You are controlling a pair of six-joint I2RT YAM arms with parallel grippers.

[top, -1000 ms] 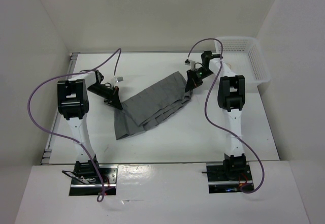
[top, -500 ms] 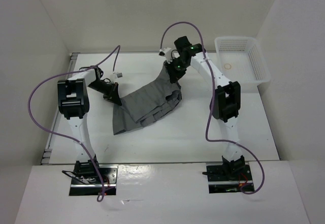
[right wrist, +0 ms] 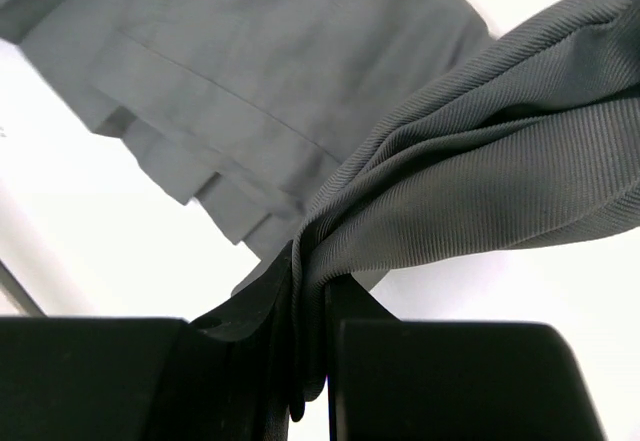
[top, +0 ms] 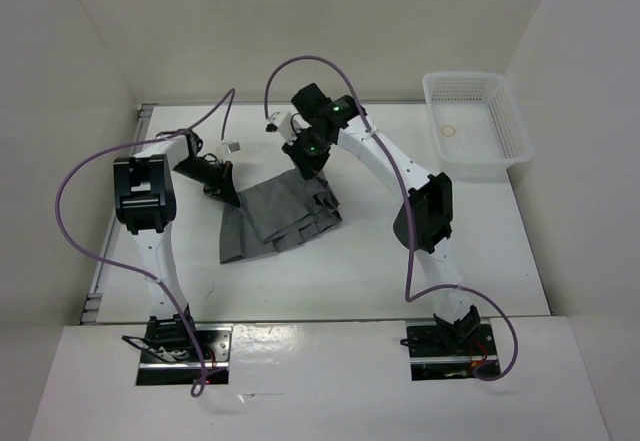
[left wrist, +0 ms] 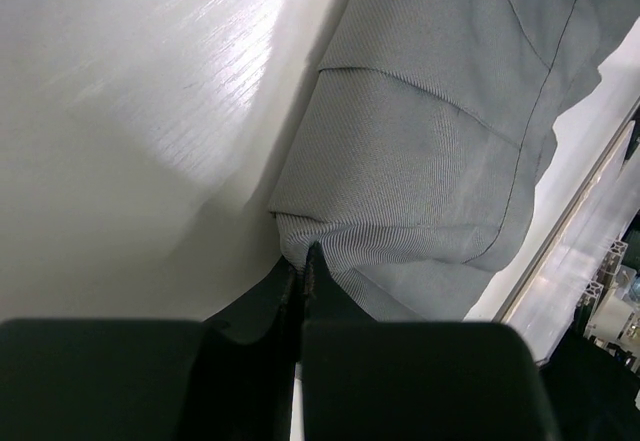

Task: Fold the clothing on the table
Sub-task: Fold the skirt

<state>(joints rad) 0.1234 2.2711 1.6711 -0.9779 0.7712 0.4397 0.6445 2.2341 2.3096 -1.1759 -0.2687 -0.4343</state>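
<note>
- I have both arms on the grey skirt [top: 280,223], which lies bunched on the white counter [top: 370,261] between the two sets of fingers.
- The left fingers [left wrist: 300,271] are pressed together on a puckered bit of the skirt's edge, low against the counter. The rest of the cloth fans away from their tips in flat pleats.
- The right fingers [top: 305,164] are clamped on a thick gather of the skirt and held up off the counter. The fabric hangs from them in a ridged drape, and the pleated layers lie spread below and beyond their tips.
- As I read it, the step in hand is the first fold. One end is pinned by the left fingers while the raised end rides over the body of the skirt toward them.
- The fold is not yet laid, since the carried end hangs in the air and the heap beneath it looks rumpled rather than squared.
- The next move, I judge, calls for lowering the right fingers so the gathered end settles on the layer below, close to the left fingers.
- Its edge should line up with the pinned edge before either grip lets go.
- I would watch for slack dragging the lower pleats out of line.
</note>
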